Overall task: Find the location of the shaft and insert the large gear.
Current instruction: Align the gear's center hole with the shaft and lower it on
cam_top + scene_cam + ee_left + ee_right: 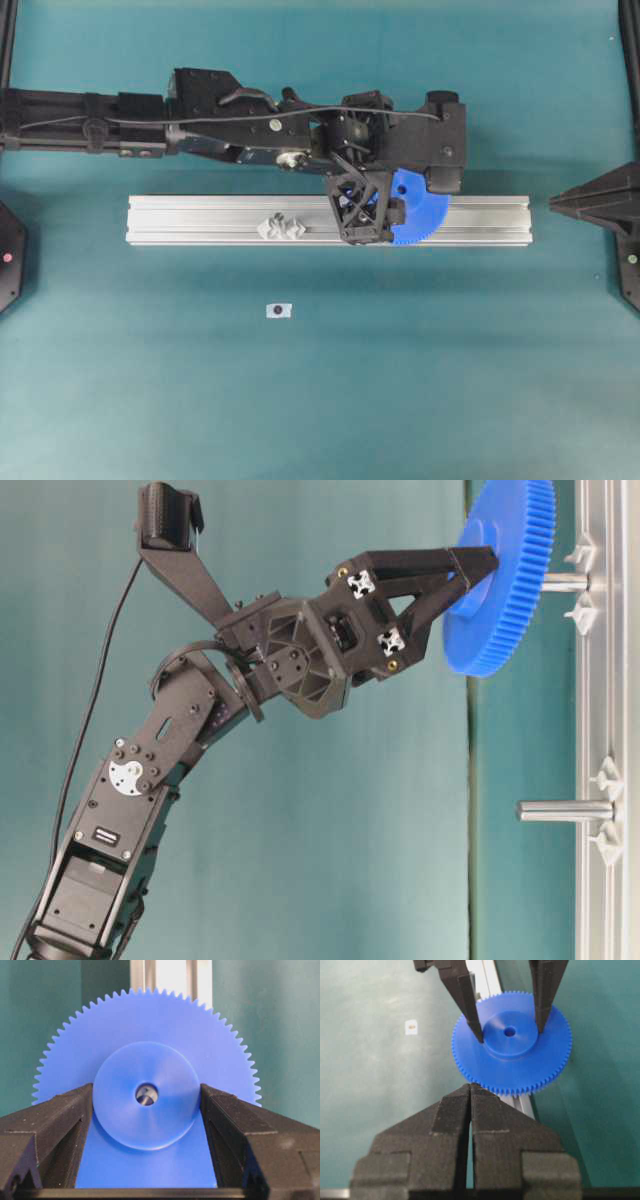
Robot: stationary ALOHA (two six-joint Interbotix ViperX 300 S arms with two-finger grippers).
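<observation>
The large gear, a bright blue toothed disc, is held face-down over the aluminium rail. My left gripper is shut on its raised hub, one finger on each side. The shaft runs from the rail to the gear's back between two clear mounts. Its grey tip shows inside the hub's centre hole. My right gripper hovers shut and empty just short of the gear's toothed edge, over the rail.
A second pin stands further along the rail, at the bunched clear mounts. A small white tag with a dark dot lies on the teal mat in front of the rail. The left arm stretches across behind the rail.
</observation>
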